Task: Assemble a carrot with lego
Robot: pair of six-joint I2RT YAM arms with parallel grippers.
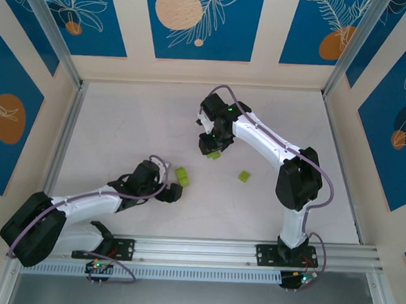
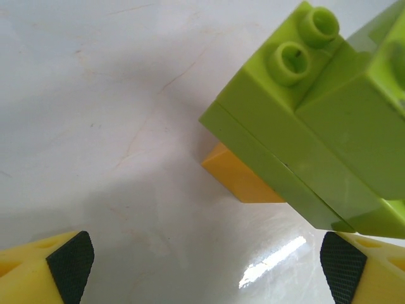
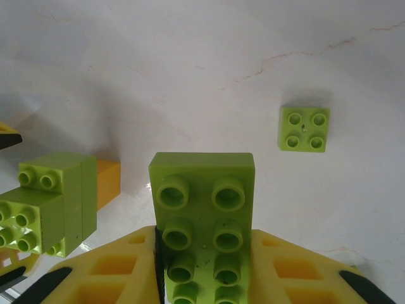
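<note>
Left hand (image 2: 205, 272) stood wide and empty, pads (image 2: 71, 263) low over the bench (image 2: 95, 95). The part-built carrot (image 2: 316, 120) lay just ahead of it and off toward the right pad, not between the jaws. It sat free on the bench (image 1: 122, 119) near the middle, a lime stack with the orange brick (image 2: 243, 182) showing past its lower edge; I could not tell whether it stood studs-up or lay on its side. Right hand (image 3: 202, 266) was narrow, clamped on a long lime brick (image 3: 202, 202) by its rear half, studs facing the wrist camera and the front half sticking out. In that view the carrot (image 3: 50, 202) was near, to the left, and a loose square (image 3: 304, 128) lay well apart to the right. Risks, as judged:

1. Nothing steadied the carrot, so pressing the brick on would likely skate it across the smooth bench or tip it.
2. With the carrot off-centre, the left hand could clip a corner when it shut and twist the stack, perhaps popping the orange brick off.
3. The brick, held at one end, could pivot under load and seat crooked or slip out.
</note>
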